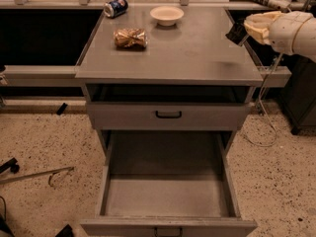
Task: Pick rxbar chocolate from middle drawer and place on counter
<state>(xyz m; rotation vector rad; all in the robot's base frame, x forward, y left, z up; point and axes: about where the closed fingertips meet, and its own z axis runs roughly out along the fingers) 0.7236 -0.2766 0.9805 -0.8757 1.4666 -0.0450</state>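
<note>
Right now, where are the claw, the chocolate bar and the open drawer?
rxbar chocolate (235, 32), camera view, middle of its black wrapper.
claw (240, 31), camera view, upper right, its tip gripping that bar.
middle drawer (168, 197), camera view, bare tray floor.
</note>
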